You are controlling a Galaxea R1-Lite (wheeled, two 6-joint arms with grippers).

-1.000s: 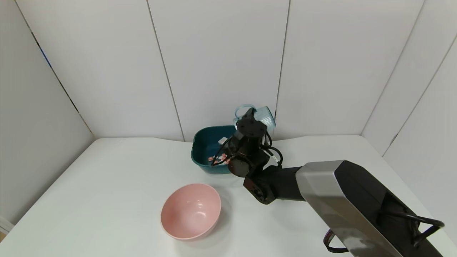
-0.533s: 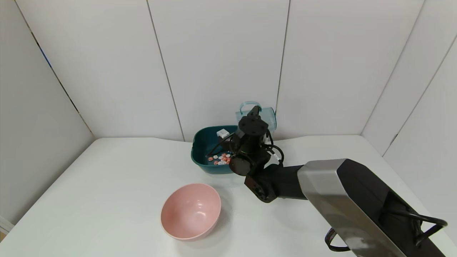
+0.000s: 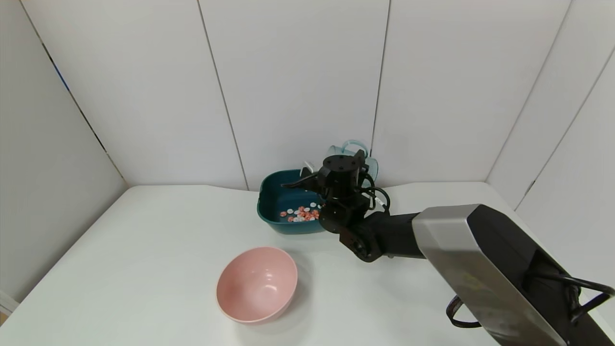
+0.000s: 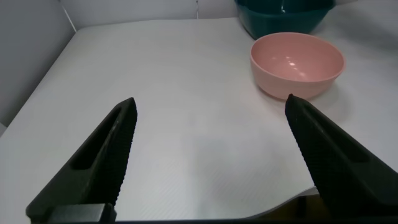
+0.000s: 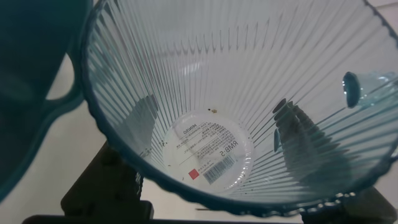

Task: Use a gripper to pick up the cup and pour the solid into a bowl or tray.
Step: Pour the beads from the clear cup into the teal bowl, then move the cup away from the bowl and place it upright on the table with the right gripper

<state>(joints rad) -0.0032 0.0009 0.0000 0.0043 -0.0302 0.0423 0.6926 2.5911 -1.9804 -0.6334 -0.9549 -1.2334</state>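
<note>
My right gripper (image 3: 353,161) is shut on the translucent light-blue ribbed cup (image 3: 358,156) and holds it in the air at the far right side of the dark teal basin (image 3: 274,202). The wrist view looks into the cup (image 5: 249,93); it is empty, with a label on its base (image 5: 208,152), and my fingers (image 5: 298,134) show through its wall. The orange-red and white round pieces (image 3: 301,214) lie on the basin floor. My left gripper (image 4: 211,143) is open and empty above the table's near left part.
A round pink bowl (image 3: 257,283) stands on the white table in front of the basin; it also shows in the left wrist view (image 4: 297,62). White wall panels close the table at the back and sides. My right arm (image 3: 432,245) reaches across the right half.
My right gripper has turned the cup back from tipped over the basin and shifted it right. The pieces now lie settled in the basin. The left arm has not moved.
</note>
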